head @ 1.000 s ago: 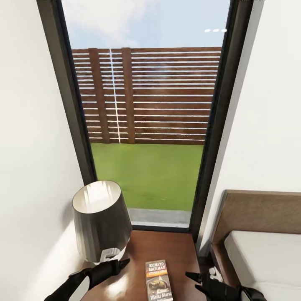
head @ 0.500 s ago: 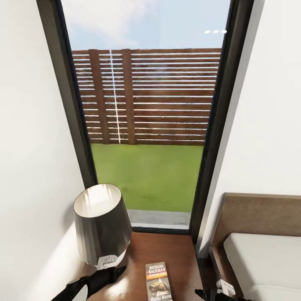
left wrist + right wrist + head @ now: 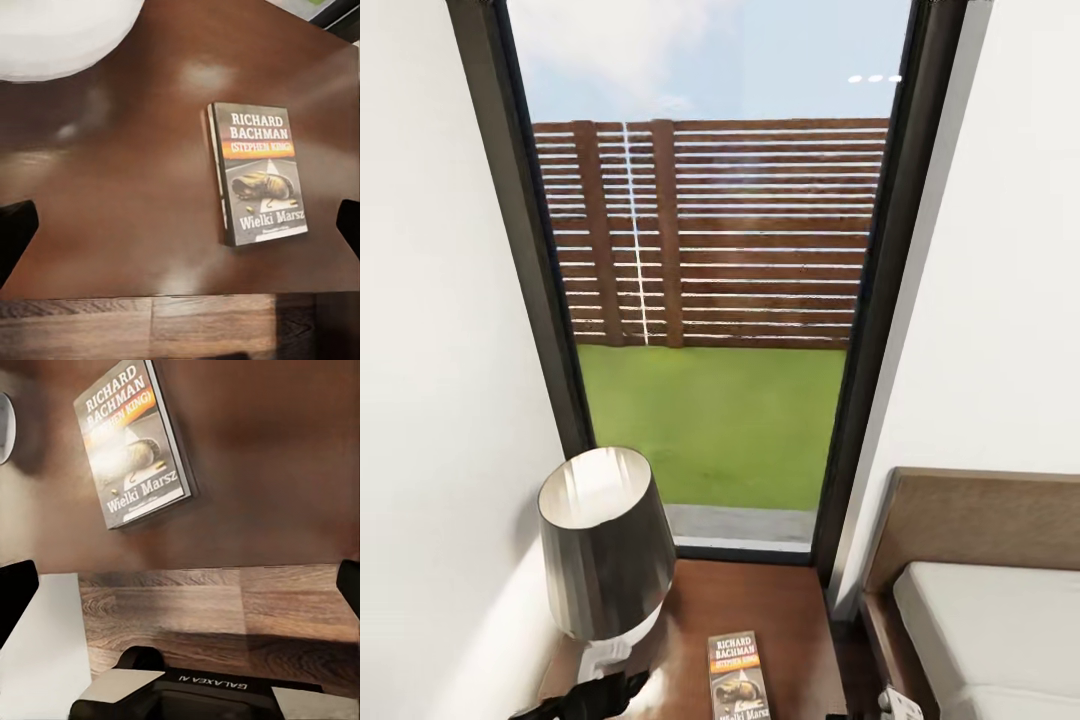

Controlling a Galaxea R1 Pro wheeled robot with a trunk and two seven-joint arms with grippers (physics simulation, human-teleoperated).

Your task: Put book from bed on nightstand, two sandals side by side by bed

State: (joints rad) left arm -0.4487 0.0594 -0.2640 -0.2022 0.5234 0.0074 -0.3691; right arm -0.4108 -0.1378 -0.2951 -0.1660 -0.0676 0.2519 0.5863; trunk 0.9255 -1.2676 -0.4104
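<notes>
While the book (image 3: 259, 175) lies flat on the nightstand (image 3: 760, 610) beside the lamp (image 3: 605, 540), left pincer (image 3: 180, 225) and right pincer (image 3: 180, 585) both spread wide, holding nothing.

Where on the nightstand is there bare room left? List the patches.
Bare wood lies on the nightstand between the book and the window, and on the book's bed side. The lamp crowds the corner by the wall.
</notes>
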